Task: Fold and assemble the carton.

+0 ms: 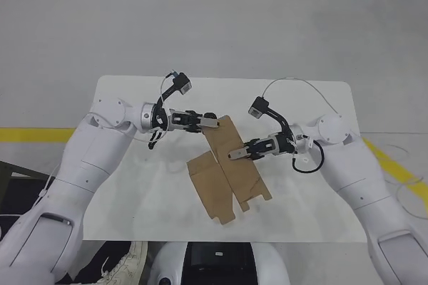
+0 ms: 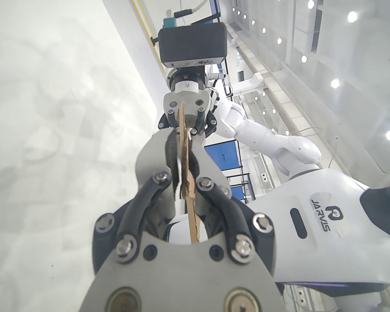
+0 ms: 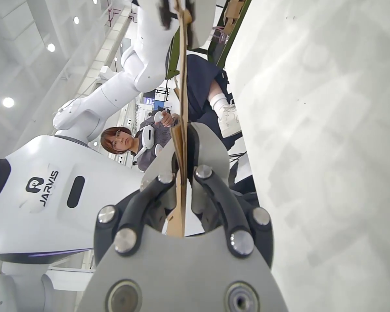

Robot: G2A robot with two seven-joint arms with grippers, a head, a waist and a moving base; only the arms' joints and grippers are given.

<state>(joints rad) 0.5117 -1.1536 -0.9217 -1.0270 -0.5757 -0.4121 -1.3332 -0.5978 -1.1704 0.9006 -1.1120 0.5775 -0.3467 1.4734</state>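
Note:
A flat brown cardboard carton [image 1: 228, 167] is held above the white table [image 1: 128, 206], its flaps spread toward the front. My left gripper [image 1: 212, 122] is slightly open and opening around the carton's far upper edge, and the left wrist view shows the carton [image 2: 185, 160] edge-on between that gripper's [image 2: 183, 146] pads. My right gripper [image 1: 235, 153] is shut on the carton's right side near its middle. In the right wrist view the carton sheet [image 3: 182, 98] runs edge-on out of my right gripper [image 3: 182, 137] toward the left gripper [image 3: 180, 4] farther off.
Bare white tabletop lies to the left and right of the carton. The table's front edge [image 1: 221, 241] is close below the carton's lowest flap. A white shoe [image 1: 132, 260] shows on the floor by that edge.

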